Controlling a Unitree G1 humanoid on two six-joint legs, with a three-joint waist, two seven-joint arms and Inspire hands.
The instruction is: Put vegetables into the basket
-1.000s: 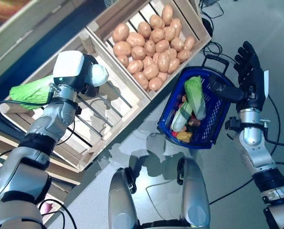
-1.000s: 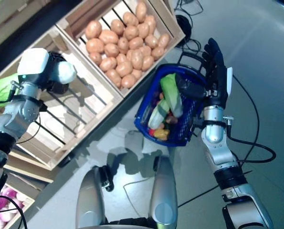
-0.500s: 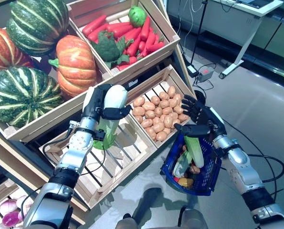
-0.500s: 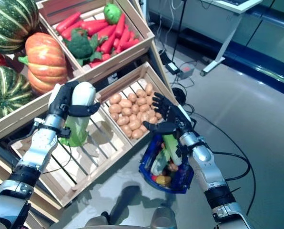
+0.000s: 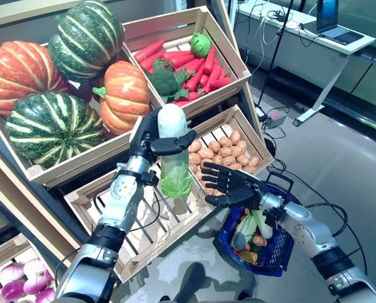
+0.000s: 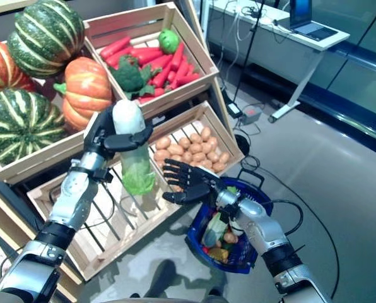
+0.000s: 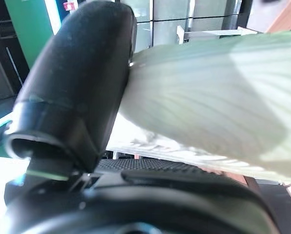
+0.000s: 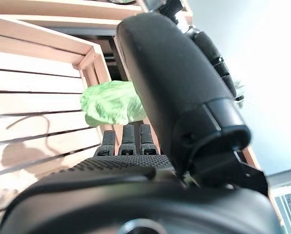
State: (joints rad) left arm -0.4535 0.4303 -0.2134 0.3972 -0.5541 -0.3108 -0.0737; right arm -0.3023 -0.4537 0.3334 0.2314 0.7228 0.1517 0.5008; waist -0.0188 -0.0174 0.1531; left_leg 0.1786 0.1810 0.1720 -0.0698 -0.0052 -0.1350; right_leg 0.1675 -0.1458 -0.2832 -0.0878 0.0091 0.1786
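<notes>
Your left hand point(image 5: 151, 134) clasps the cabbage point(image 5: 174, 165) upright, well above-left of the basket point(image 5: 271, 260) standing on the floor under your spread right hand point(image 5: 229, 186).

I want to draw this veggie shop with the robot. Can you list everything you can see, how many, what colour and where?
pumpkins: four, two orange and two striped green, top left crate
carrots: a pile, red, top right crate
broccoli: one, dark green, beside the carrots
round vegetable: one, light green, back of the carrot crate
potatoes: many, brown, lower right crate
slatted crate: one, pale wood, lower left
cabbage: one, white and green, held up in the left hand
basket: one, blue, holding vegetables, under the right hand
desk: one, white, far right
left hand: dark, curled round the cabbage
right hand: dark, open, fingers spread above the basket
</notes>
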